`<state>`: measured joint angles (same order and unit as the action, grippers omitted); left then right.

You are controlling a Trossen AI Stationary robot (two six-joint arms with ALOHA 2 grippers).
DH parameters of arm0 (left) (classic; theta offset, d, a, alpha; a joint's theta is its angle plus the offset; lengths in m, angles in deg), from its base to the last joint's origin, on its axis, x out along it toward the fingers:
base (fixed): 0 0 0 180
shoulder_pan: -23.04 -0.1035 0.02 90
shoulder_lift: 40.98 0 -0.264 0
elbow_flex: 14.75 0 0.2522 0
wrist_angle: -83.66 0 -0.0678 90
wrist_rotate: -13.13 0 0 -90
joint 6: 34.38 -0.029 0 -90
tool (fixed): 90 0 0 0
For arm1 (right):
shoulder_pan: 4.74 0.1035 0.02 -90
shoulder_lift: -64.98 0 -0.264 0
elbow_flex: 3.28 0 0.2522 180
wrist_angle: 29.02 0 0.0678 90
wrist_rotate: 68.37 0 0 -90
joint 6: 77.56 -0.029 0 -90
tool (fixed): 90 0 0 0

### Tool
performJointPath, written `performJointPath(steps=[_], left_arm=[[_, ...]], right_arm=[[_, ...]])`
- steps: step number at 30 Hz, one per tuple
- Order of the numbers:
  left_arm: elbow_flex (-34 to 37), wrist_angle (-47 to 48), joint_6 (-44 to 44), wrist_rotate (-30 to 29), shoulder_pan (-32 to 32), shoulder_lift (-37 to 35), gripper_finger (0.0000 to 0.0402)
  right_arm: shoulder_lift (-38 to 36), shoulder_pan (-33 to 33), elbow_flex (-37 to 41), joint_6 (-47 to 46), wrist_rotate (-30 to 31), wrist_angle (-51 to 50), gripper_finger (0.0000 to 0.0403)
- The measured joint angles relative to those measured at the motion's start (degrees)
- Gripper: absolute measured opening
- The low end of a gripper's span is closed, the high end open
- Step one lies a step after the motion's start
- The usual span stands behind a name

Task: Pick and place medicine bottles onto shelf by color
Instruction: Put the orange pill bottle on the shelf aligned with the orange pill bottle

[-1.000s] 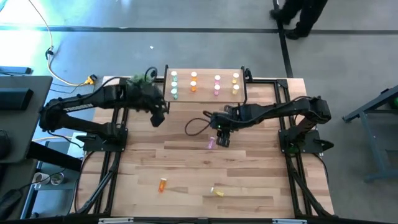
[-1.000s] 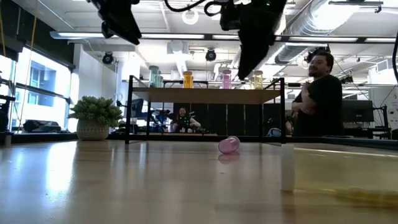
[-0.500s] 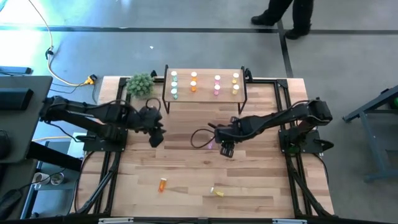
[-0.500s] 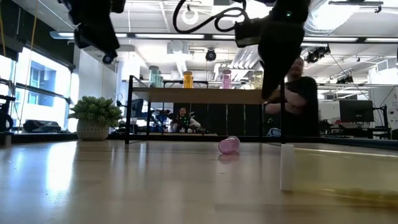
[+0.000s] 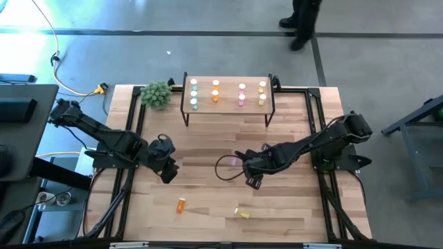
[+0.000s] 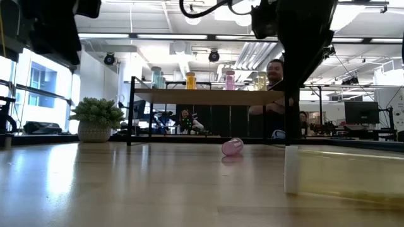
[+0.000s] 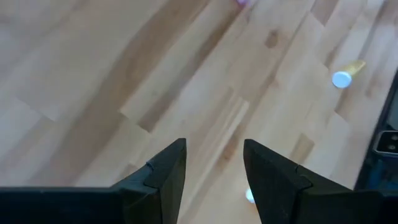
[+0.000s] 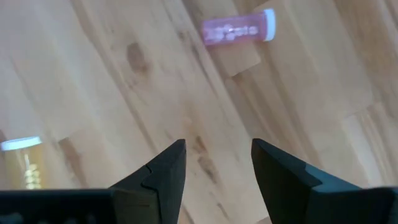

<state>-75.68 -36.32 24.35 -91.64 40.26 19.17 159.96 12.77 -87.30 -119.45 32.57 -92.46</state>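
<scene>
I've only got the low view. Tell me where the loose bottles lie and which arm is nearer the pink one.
Observer: From above, three lie loose: the pink bottle mid-table, the orange bottle and the yellow bottle farther from the shelf.
Operator: Now the arms.
Observer: The right gripper is close beside the pink bottle; the left gripper is well off to its left.
Operator: Report the right jaws.
Observer: Its wrist view shows them open and empty, with the pink bottle ahead, untouched.

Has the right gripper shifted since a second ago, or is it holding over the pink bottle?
Yes. In the high view the right gripper has drawn away from the shelf toward the table's near edge, passing the lying pink bottle, its jaws open and empty.
</scene>
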Motion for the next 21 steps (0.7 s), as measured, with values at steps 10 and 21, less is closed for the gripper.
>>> performJointPath(steps=[10,21], left_arm=[[0.0,-5.2,11.6,-1.1,10.8,6.4,0.0152],[0.0,-12.4,19.9,-0.9,19.8,14.1,0.0152]], right_arm=[[0.0,4.3,0.0,-5.0,0.0,0.1,0.0174],[0.0,5.9,0.0,-8.9,0.2,0.5,0.0174]])
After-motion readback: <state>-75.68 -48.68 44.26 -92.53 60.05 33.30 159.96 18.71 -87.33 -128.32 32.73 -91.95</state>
